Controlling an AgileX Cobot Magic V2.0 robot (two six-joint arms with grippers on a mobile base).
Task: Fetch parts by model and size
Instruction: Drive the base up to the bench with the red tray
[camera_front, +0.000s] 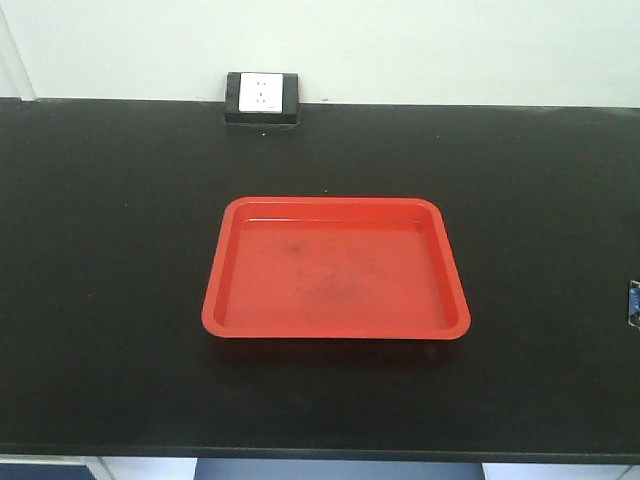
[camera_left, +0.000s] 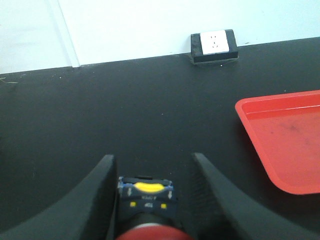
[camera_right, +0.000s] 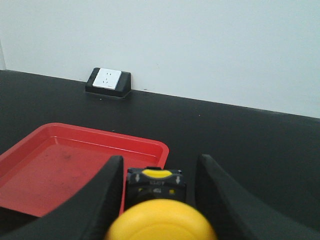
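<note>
No brand or word can be read. The red-capped switch (camera_left: 145, 195) and the yellow-capped switch (camera_right: 156, 182) show only tiny white arrows and blurred marks around a yellow insert on their far ends.

Only the wrist views show the switches. The red-capped one sits between the fingers of the left gripper (camera_left: 152, 156), which press close on both sides. The yellow-capped one sits inside the right gripper (camera_right: 160, 158), with a red sliver showing beside it, so I cannot tell if it is clamped.

The front view alone shows the whole red tray (camera_front: 335, 205) with nothing in it, on the black surface (camera_front: 100, 250). Behind it is a wall socket (camera_front: 263, 95), and a bluish scrap (camera_front: 634, 300) shows at the right edge.
</note>
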